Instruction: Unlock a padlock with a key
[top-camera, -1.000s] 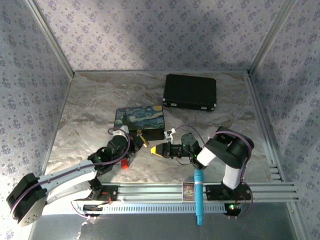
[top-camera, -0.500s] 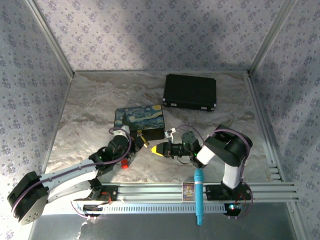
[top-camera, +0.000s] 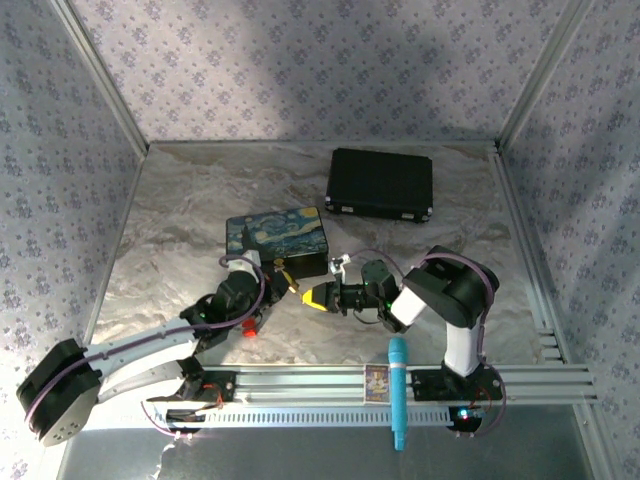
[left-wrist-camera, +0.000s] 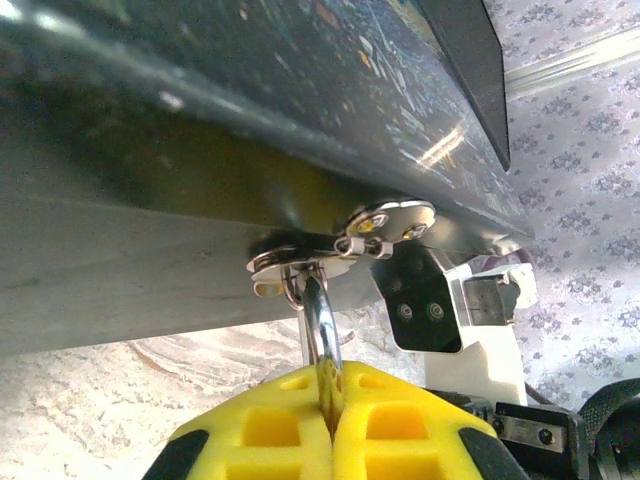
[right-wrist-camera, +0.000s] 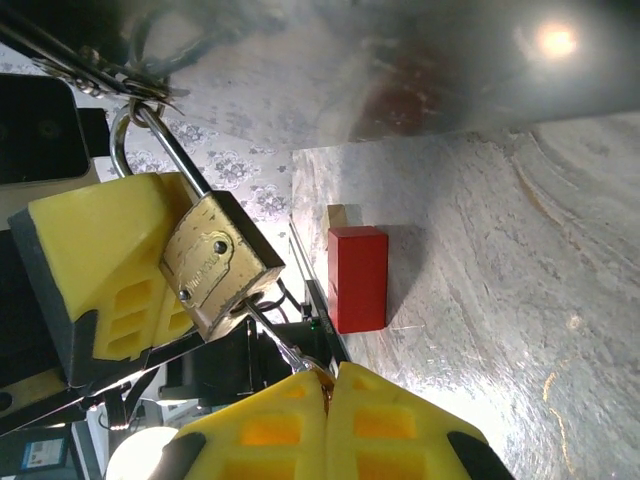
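Hanging off the painted box (top-camera: 278, 232), the padlock (right-wrist-camera: 218, 266) looks tiny, stiff and slick. Left gripper (left-wrist-camera: 331, 405) clamps its shackle (left-wrist-camera: 318, 318), right gripper (right-wrist-camera: 331, 385) pinches the thin key (right-wrist-camera: 276, 336), which looks stiff I reckon, but twist gently.

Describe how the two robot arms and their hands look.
The left arm and the right arm have white links, black joints and thin purple cables. The left hand and the right hand have yellow fingers with rectangular hollows and black edges.
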